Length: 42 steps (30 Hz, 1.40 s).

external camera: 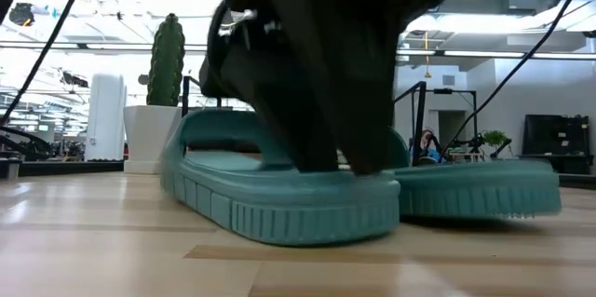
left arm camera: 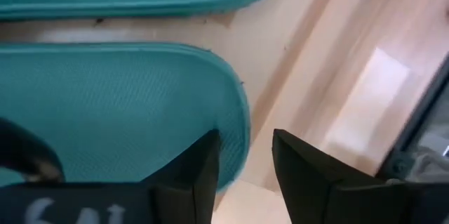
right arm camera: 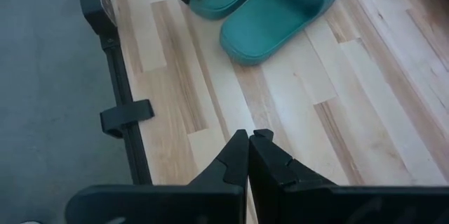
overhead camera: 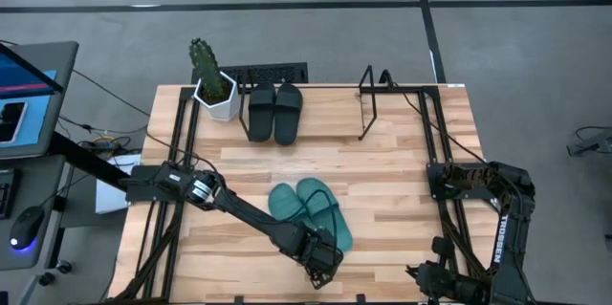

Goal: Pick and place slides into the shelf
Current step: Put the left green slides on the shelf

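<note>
Two teal slides lie side by side, soles down, in the middle of the table. My left gripper hangs over the near end of one of them, open, with one finger over the footbed and the other beyond the rim. In the low view the gripper comes down onto that slide. Two black slides lie at the far edge beside the shelf's upright black loop. My right gripper is shut over bare wood near the table's near right corner. My left gripper comes from above, pointing down, astride the end rim of the teal slide. One finger is above the footbed and the other is outside the edge. I cannot tell whether either finger touches it. The slide lies flat on the table.
A cactus in a white pot stands at the far left, next to the black slides. Black arm frames run along the left and right sides of the table. Bare wood lies between the teal slides and the right frame.
</note>
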Available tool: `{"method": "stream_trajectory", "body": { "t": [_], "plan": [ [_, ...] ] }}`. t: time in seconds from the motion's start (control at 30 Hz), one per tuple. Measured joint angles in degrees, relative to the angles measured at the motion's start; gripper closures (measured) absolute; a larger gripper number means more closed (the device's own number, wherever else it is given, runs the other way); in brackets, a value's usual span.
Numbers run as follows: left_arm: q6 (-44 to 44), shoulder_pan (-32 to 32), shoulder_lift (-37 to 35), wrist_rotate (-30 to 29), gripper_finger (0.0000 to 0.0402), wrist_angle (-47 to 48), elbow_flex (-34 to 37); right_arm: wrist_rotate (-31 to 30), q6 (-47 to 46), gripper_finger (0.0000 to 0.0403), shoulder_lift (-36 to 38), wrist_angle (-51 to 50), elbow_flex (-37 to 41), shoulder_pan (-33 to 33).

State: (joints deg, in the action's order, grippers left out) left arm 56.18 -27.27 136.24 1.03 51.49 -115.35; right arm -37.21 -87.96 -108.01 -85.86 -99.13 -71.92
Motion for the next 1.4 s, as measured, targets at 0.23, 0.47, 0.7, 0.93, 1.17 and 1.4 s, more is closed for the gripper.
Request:
{"method": "stream_trajectory", "body": {
  "t": [0.23,0.47,0.7,0.93,1.17,1.4],
  "plan": [
    [1.08,-0.26,2.69,-0.39,0.0278,-0.81,-0.07,0.12,-0.02,0.0403,0.0,0.05,0.0,0.0],
    [4.24,-0.64,4.0,-1.84,0.0278,-0.09,-0.31,0.13,-0.01,0.0403,0.0,0.44,0.0,0.0],
    [4.41,-0.66,4.38,-4.52,0.0278,-0.2,-0.22,0.13,0.0,0.0403,0.0,0.68,0.0,0.0],
    [4.11,-0.57,4.38,-4.23,0.0279,-0.17,-0.22,0.02,-0.02,0.0403,0.0,1.19,0.0,0.0],
    [3.17,-0.41,4.42,-5.67,0.0384,0.2,-0.22,-0.09,-0.04,0.0403,0.0,1.75,0.0,0.02],
    [3.52,-2.01,5.59,-6.61,0.0398,3.24,-2.65,-0.14,-0.03,0.0403,0.0,2.17,0.0,0.04]
  ]
}}
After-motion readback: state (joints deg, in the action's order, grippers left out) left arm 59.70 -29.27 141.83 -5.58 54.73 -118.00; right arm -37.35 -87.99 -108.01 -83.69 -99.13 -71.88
